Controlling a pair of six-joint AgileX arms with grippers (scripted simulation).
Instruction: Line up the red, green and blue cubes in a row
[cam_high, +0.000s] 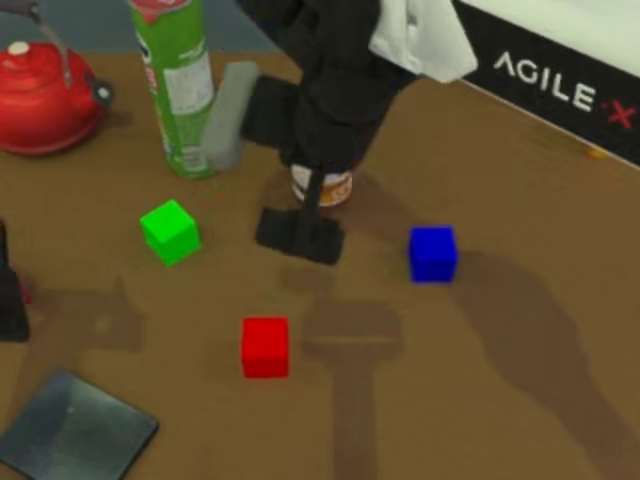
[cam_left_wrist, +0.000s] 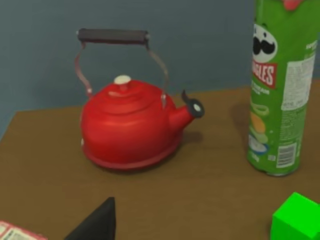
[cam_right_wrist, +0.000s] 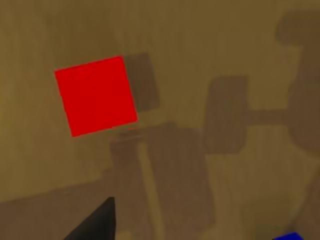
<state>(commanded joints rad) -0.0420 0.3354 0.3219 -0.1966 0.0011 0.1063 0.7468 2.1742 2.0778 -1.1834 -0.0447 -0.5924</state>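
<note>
— So where do the cubes sit, nearest first?

— Nearest is the red cube, alone on the table. Farther off, the green cube lies to the left and the blue cube to the right, well apart.

— And the arms?

— Between those two hangs the right gripper, above the table, holding nothing; how wide its fingers stand I cannot tell. The left gripper is at the left edge, likewise unclear. Farthest: a green can and a red kettle.
</note>
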